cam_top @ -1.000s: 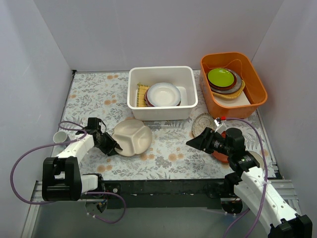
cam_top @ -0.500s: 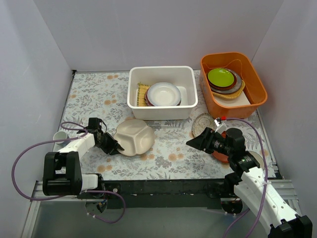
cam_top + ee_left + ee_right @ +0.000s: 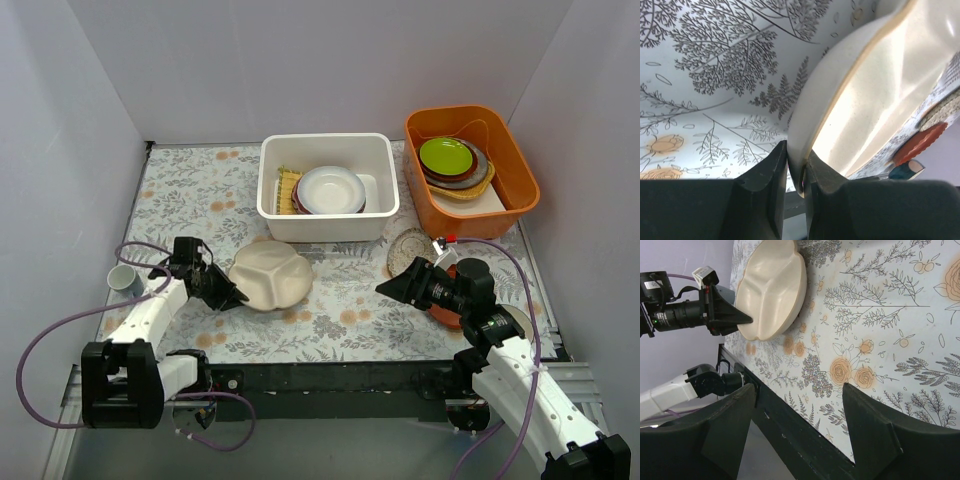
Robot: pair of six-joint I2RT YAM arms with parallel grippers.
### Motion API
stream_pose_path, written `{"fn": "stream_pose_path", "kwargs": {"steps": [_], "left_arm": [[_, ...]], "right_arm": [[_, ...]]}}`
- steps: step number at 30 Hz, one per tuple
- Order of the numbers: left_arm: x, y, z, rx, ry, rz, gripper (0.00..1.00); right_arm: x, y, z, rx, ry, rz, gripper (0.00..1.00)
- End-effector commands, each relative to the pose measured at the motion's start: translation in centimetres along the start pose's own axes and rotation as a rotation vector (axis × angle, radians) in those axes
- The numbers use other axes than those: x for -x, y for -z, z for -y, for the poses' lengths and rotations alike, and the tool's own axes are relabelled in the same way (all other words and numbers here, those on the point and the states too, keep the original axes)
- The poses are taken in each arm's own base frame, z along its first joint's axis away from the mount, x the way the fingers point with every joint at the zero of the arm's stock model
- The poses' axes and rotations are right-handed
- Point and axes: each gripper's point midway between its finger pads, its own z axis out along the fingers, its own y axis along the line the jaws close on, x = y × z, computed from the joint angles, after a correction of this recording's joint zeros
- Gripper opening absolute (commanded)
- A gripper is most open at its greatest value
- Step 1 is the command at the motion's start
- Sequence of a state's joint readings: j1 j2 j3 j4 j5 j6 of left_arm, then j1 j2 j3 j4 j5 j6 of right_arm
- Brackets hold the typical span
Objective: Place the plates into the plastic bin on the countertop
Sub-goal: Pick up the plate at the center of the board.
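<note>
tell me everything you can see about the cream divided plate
The cream plate is round, matte and ceramic-looking, with ridges splitting it into three sections. It is tilted over the flowery countertop in front of the white bin, its left rim pinched by the left gripper. Nothing lies in it.

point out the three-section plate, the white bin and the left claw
three-section plate [image 3: 272, 275]: top external view, middle of its face
white bin [image 3: 325, 226]: top external view, near outer wall
left claw [image 3: 796, 165]: left wrist view, midway between fingertips pinching the plate's rim
</note>
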State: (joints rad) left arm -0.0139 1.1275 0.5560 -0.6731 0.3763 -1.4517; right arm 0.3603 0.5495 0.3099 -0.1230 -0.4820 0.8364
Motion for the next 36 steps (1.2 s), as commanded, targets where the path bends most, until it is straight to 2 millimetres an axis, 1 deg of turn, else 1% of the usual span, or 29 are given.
{"fn": "stream_pose_path", "kwargs": {"steps": [1, 2, 4, 5, 7, 9, 12, 16, 17, 18, 24, 27, 30, 31, 36], "left_arm": [[0.0, 2.7, 1.5, -0.041, -0.078, 0.035, 0.00], [-0.5, 3.0, 1.3, -0.043, -0.077, 0.019, 0.00], [-0.9, 3.7, 1.4, -0.057, -0.091, 0.030, 0.00], [-1.4, 3.9, 1.1, -0.050, -0.089, 0.018, 0.00], [-1.7, 4.6, 1.2, -0.068, -0.100, 0.033, 0.00], [-2.2, 5.1, 0.8, -0.060, -0.101, 0.029, 0.00], [-2.6, 6.3, 1.1, -0.075, -0.113, 0.045, 0.00], [-2.5, 8.4, 2.5, -0.120, -0.137, 0.082, 0.00], [-2.3, 9.3, 3.4, -0.151, -0.146, 0.108, 0.00], [-2.2, 9.8, 3.9, -0.166, -0.151, 0.119, 0.00], [-1.8, 12.1, 6.5, -0.244, -0.169, 0.150, 0.00], [-1.8, 12.9, 7.3, -0.268, -0.174, 0.153, 0.00], [-1.6, 14.4, 8.5, -0.300, -0.186, 0.175, 0.00], [-1.4, 15.2, 9.2, -0.316, -0.193, 0.188, 0.00], [-1.0, 17.0, 11.3, -0.371, -0.216, 0.206, 0.00]], "right_arm": [[0.3, -0.1, -0.6, 0.029, 0.029, 0.008, 0.78], [0.3, -0.1, -0.6, 0.029, 0.033, 0.007, 0.78], [0.4, -0.1, -0.7, 0.031, 0.037, 0.006, 0.78], [0.4, -0.1, -0.7, 0.028, 0.038, 0.004, 0.78], [0.5, -0.1, -0.7, 0.029, 0.040, 0.004, 0.78], [0.5, -0.2, -0.7, 0.028, 0.042, -0.003, 0.78], [0.5, -0.3, -0.7, 0.028, 0.045, -0.003, 0.78], [0.4, -0.4, -0.5, 0.022, 0.042, -0.008, 0.78], [0.4, -0.4, -0.5, 0.024, 0.041, -0.009, 0.78], [0.4, -0.4, -0.5, 0.023, 0.041, -0.010, 0.78], [0.2, -0.4, -0.3, 0.019, 0.037, -0.013, 0.78], [0.2, -0.4, -0.2, 0.016, 0.038, -0.012, 0.78], [0.2, -0.5, -0.1, 0.013, 0.037, -0.014, 0.78], [0.2, -0.5, -0.1, 0.012, 0.036, -0.015, 0.78], [0.1, -0.5, 0.0, 0.009, 0.035, -0.018, 0.78]]}}
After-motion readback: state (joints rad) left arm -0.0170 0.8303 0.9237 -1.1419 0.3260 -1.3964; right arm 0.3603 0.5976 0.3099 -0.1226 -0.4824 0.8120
